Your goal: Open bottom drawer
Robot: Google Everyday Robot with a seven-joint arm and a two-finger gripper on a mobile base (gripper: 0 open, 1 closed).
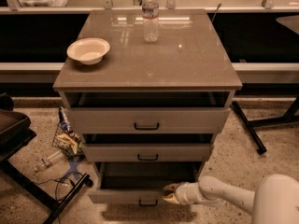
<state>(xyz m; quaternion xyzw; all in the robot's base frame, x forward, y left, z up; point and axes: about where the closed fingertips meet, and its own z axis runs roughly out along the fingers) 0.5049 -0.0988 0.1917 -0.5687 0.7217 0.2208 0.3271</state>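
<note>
Bottom drawer (pixel 117 198): grey-beige, lowest of three, at 6 o'clock of the cabinet (pixel 187 64), pulled out with its dark inside showing. Black bar handle (pixel 148 202) at centre front. Gripper (pixel 170 193): at 3 o'clock of the handle, its tan fingers pinching the front panel's top edge, on a white arm (pixel 219 195) from 4 o'clock. Middle drawer (pixel 177 152) and top drawer (pixel 103 120): slightly open. Cabinet top: white bowl (pixel 88 50) at 10 o'clock, water bottle (pixel 150 15) at 12 o'clock, label illegible.

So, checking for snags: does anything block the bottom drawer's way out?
Nothing visible does. The gripper is at the front edge of the bottom drawer, right of its handle; the floor ahead looks bare. Litter lies left of the cabinet.
</note>
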